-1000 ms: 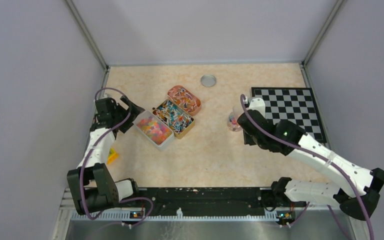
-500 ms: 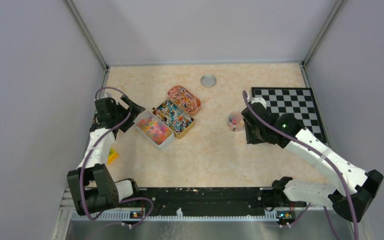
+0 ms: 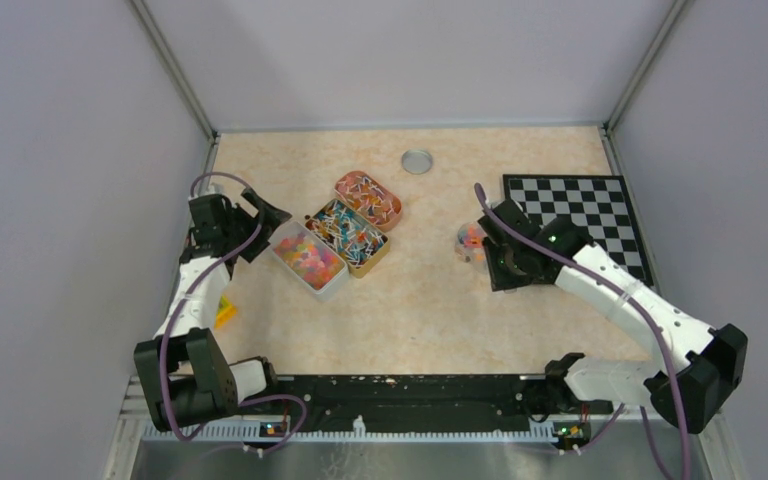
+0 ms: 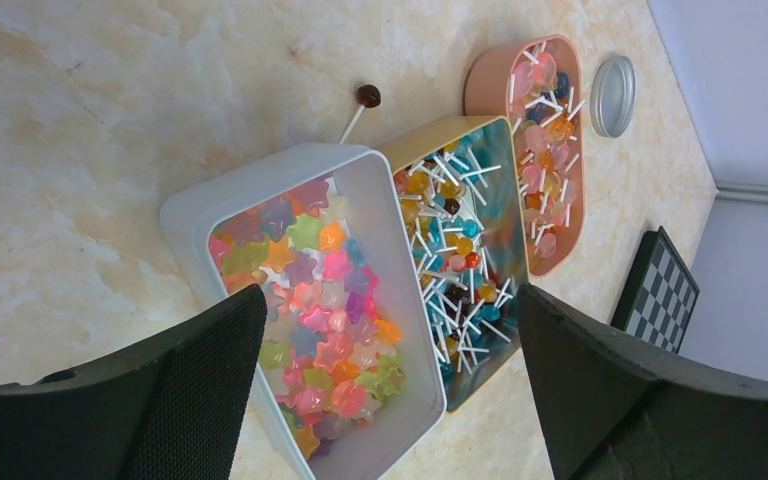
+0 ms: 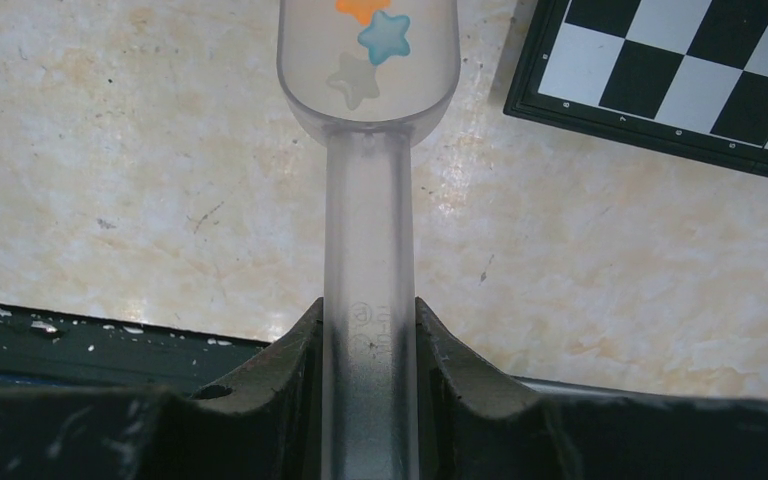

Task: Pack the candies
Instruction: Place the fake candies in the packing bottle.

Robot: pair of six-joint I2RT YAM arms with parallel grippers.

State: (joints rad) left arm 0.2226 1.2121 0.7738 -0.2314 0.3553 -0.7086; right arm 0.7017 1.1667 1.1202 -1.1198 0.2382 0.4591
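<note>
Marbled beige tabletop (image 3: 410,300) between plain grey walls. Star candies (image 4: 310,310) heaped in white rectangular tin (image 3: 332,287) left of centre, long axis diagonal from far left to near right in top view. A few more stars, orange, blue and pale, in bowl of clear scoop (image 5: 370,200), bowl end pointing toward far wall, handle back toward right arm. Gold tin of lollipops (image 3: 348,237) flush along white tin's long side, pink tin of lollipops (image 3: 368,198) just beyond, loose lollipop (image 4: 365,97) near their far ends. Round metal lid (image 3: 417,161) near far wall; chessboard (image 3: 580,225) at right. Clear jar of candies between scoop and tins. Right gripper (image 5: 370,340) clamped on scoop handle. Left gripper (image 4: 390,300) spread wide, holding nothing, beside white tin's far-left end.
</note>
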